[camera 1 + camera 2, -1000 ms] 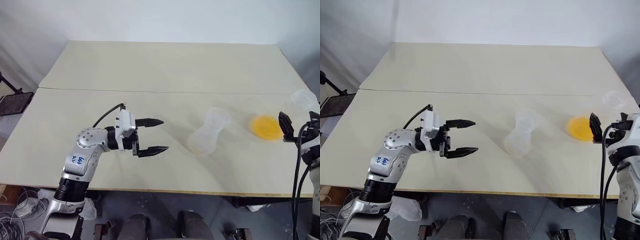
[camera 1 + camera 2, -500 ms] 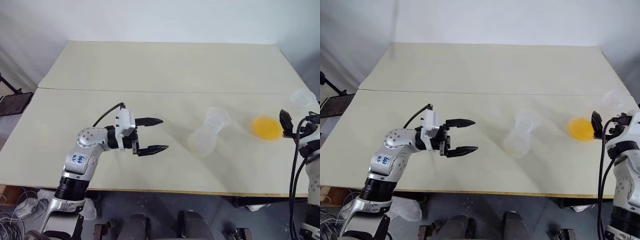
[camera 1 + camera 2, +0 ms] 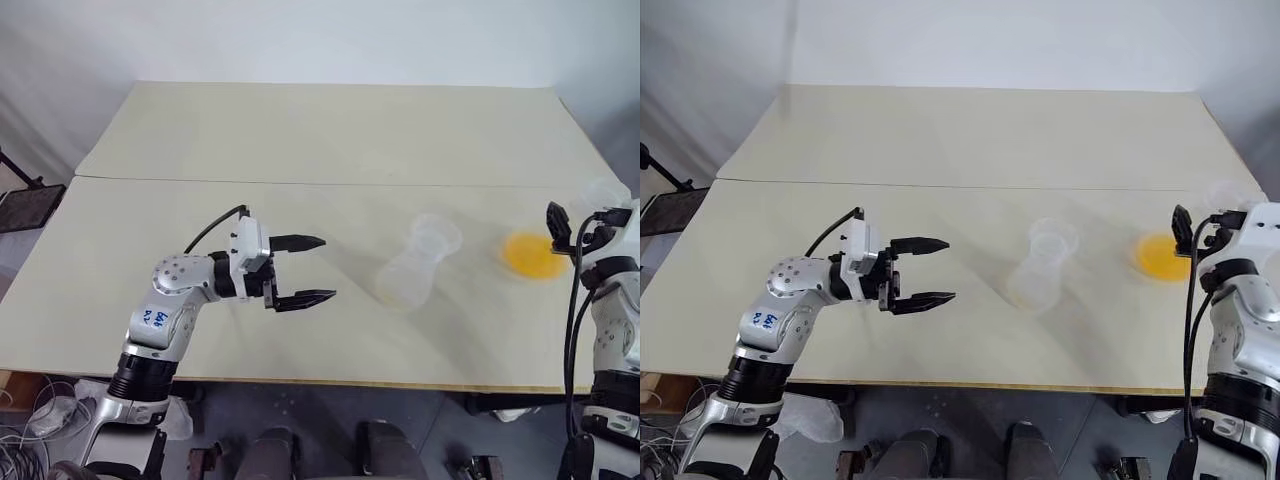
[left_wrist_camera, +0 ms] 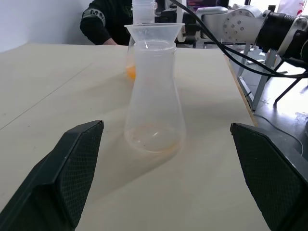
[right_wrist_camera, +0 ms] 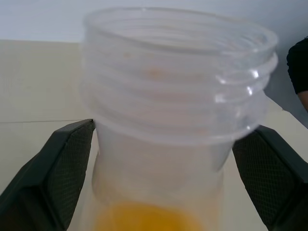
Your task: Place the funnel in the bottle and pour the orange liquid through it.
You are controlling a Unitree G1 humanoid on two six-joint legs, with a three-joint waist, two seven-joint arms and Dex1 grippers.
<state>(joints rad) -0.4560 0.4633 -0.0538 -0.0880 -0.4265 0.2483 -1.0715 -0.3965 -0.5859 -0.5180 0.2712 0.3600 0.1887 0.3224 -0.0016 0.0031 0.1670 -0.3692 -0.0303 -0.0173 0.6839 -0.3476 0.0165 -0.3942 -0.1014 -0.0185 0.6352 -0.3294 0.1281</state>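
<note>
Clear funnel (image 4: 154,32) seated in bottle (image 4: 155,96), orange liquid (image 3: 533,254) beside, left hand (image 3: 305,270) spread, right hand (image 5: 154,192) spread around jar neck (image 5: 178,82).

Person (image 4: 108,21) behind the bottle (image 4: 154,96) — cut off above.

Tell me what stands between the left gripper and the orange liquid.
One clear cone-shaped flask stands on the table between the left gripper and the orange liquid; otherwise that stretch is bare. The left eye view shows it.
</note>
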